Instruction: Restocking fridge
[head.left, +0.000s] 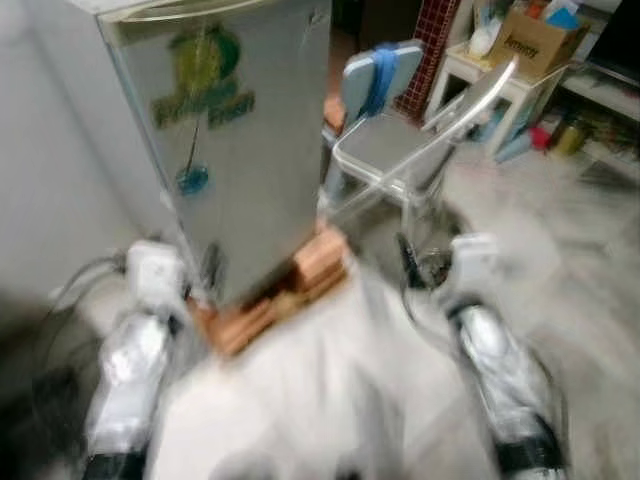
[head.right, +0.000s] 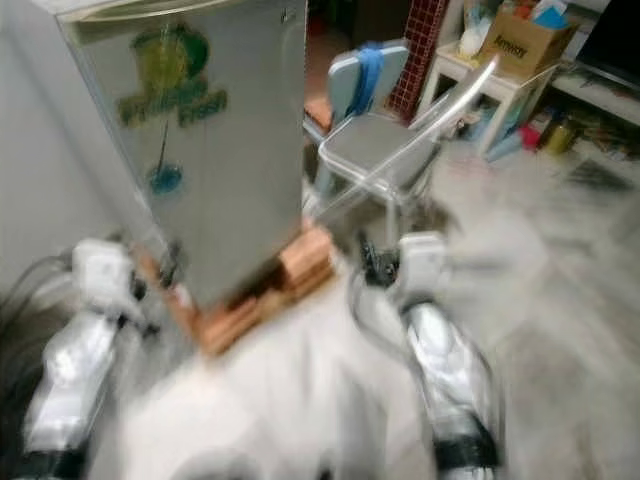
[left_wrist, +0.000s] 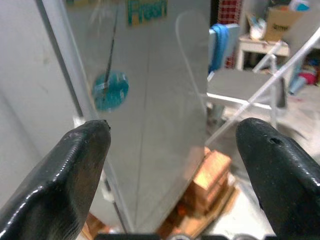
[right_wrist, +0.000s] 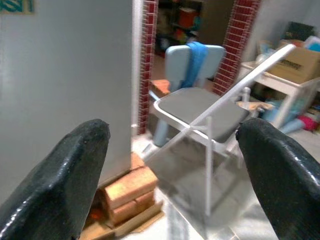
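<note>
My left gripper (left_wrist: 175, 170) and right gripper (right_wrist: 172, 172) hang low with fingers spread wide, holding nothing. Just ahead, the closed grey fridge (head.left: 235, 140) stands on bricks (head.left: 285, 290); a folding chair (head.left: 400, 150) sits beyond it, to its right.

Heavy motion blur in both eye views, sharper wrist views, even indoor light.
</note>
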